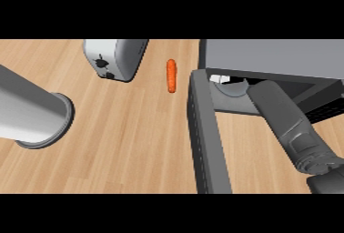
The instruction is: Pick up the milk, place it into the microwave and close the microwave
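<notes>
The right forearm (285, 118) reaches deep into the open microwave (269, 57), and the right hand is swallowed by the cavity, so I cannot tell whether it is clamped on anything or spread apart. Just inside the microwave, at the near-left corner of its mouth, a small white shape shows, most likely the milk (217, 78), sitting by the pale round turntable (228, 91). Whether it is set down or held, I cannot tell. Nothing else shows inside.

The door (205, 136) stands wide open, swung out toward us on the microwave's left. The left hand is nowhere in view.

Risks from here: pulling the arm out could catch the milk and tip it or drag it back over the sill. The door cannot close while that forearm lies across the opening. If the milk sits too near the mouth, the door could strike it.

Left of the microwave on the tabletop (134, 136): a carrot (171, 75), a toaster (115, 59) beyond it, and farther left a grey cylinder (30, 113).
</notes>
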